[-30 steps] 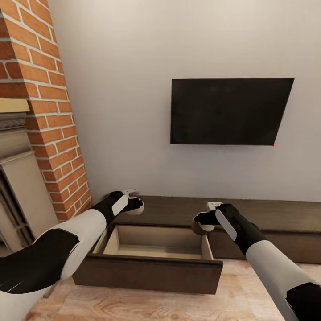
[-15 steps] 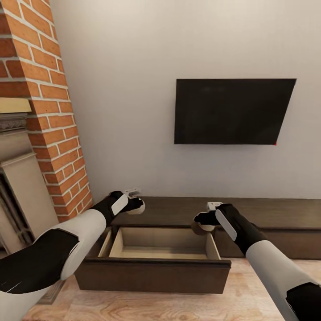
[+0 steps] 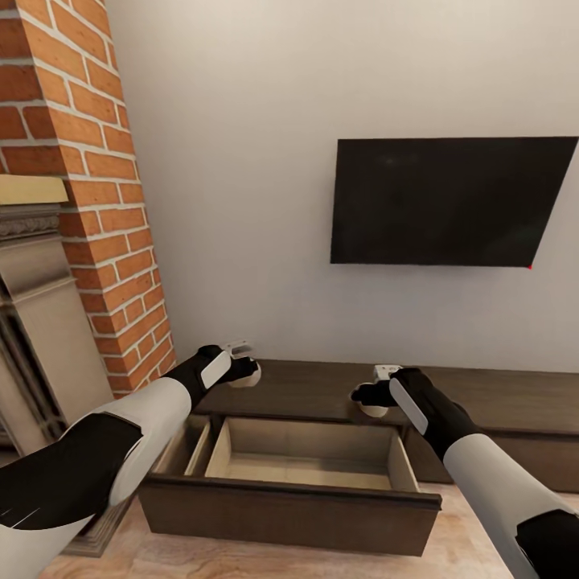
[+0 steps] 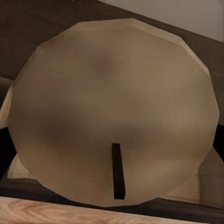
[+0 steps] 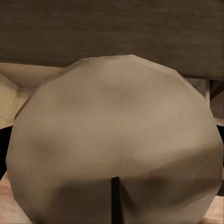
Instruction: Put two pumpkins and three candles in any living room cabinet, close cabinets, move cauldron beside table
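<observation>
Dark-brown wood marks the cabinet (image 3: 482, 394), a long low unit against the wall below a wall-mounted screen (image 3: 450, 201). One drawer (image 3: 305, 458) is pulled out, its pale interior bare as far as can be seen. Compared with a second ago, the whole head view has shifted: the brick column (image 3: 96, 201) and the screen sit further right in the picture and the drawer front lies lower and further right, which is read as a movement of the camera or base and not of the furniture. Relative to the arms, little has altered.

A candle is held in the left gripper (image 3: 244, 371), above the cabinet top near the drawer's back left corner; in the left wrist view its round pale top (image 4: 112, 112) with a short dark wick (image 4: 118, 170) is seen close up. A second candle is held in the right gripper (image 3: 371, 400), over the back right part of the open drawer; its top (image 5: 116, 140) is seen in the right wrist view. Both pairs of fingers are judged to be closed on their candles, though the fingers themselves are mostly hidden.

Neither candle has yet been let go. The next move is judged to be lowering each into the drawer, which must then be shut.
</observation>
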